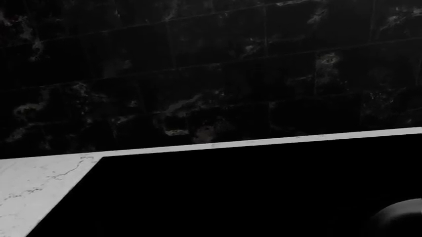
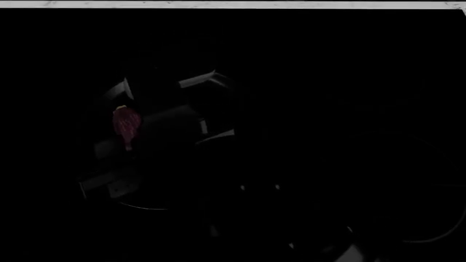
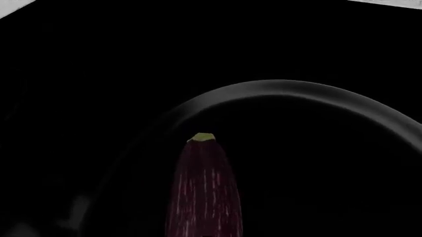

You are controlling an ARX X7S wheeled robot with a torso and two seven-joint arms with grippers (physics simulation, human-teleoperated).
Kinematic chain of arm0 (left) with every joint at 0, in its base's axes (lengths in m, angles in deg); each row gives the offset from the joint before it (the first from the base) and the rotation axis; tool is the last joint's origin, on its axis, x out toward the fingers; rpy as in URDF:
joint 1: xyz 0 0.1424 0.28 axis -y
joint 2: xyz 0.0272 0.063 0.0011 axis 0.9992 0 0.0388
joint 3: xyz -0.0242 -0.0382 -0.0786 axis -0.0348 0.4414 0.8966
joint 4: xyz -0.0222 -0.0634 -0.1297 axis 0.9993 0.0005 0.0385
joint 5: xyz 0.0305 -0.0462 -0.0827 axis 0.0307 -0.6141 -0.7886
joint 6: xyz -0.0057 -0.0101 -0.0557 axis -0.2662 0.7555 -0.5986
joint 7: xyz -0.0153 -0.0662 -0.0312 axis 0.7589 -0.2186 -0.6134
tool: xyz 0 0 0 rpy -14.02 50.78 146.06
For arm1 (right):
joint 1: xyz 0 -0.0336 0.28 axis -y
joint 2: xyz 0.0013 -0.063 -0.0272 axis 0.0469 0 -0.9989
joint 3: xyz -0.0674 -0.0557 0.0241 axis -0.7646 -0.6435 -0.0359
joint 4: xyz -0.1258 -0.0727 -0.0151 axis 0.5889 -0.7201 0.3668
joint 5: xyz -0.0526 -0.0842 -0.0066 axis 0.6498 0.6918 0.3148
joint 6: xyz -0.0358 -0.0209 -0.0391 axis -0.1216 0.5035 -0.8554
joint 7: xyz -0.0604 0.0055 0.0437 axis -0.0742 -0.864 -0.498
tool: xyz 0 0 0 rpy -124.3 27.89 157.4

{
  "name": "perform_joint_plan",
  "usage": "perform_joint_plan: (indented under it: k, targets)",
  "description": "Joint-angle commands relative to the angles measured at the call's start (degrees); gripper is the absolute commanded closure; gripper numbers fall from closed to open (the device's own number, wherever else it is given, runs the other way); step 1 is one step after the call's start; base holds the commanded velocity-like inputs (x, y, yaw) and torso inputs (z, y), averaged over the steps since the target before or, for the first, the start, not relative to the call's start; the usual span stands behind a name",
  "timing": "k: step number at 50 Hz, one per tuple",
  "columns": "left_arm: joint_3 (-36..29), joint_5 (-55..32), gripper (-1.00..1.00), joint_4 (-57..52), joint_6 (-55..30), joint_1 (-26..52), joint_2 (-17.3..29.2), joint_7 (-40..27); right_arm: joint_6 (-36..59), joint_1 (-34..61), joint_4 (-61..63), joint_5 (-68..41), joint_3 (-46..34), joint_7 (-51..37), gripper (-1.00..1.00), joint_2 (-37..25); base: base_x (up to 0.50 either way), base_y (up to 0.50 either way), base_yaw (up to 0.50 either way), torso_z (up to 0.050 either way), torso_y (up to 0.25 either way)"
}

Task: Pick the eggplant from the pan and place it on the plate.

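streaked oval eggplant (image 3: 204,190) perhaps over round black pan (image 3: 283,89)

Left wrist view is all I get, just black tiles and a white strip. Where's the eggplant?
Observer: The right wrist view shows the eggplant inside the curve of the pan rim.
Operator: Which way is its green tip pointing?
Observer: Toward the pan's rim, away from that camera.
Operator: Can the head camera see it too?
Observer: Yes, as a small magenta spot in the left half of a very dark picture.
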Motion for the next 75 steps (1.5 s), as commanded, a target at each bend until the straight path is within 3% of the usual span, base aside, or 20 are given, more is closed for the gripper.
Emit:
perform_joint_plan:
  k: [1,28,50,65,75]
  targets:
    - [0.8,0.5,-1.0,1.9,1.8,-0.8,-1.2,1.0,-2.9,-1.2,-2.0,-0.4,0.8,1.8,1.0,0.4,0.0,0.0,0.0,0.0,0.0]
    - [3.6,-4.2,-1.0,-3.1,0.1,-2.3,0.3,-2.6,0.5,2.9,11.3,-13.5,9.1,-13.8,1.0,-6.8,0.0,0.0,0.0,0.0,0.0]
    - [2.4,-3.5,-1.0,-3.1,1.1,-2.3,-0.5,-1.4,0.1,1.3,24.8,-28.5,19.6,-31.3,1.0,-25.5,0.0,0.0,0.0,0.0,0.0]
    - [0.8,-1.1,-1.0,-0.7,2.6,-1.7,-1.4,1.0,-2.0,-2.2,26.6,-30.2,24.0,-33.3,1.0,-33.0,0.0,0.0,0.0,0.0,0.0]
    - [-0.6,1.1,-1.0,1.7,4.3,-1.7,-2.3,3.1,-3.4,-5.4,28.4,-32.6,28.4,-35.9,1.0,-41.1,0.0,0.0,0.0,0.0,0.0]
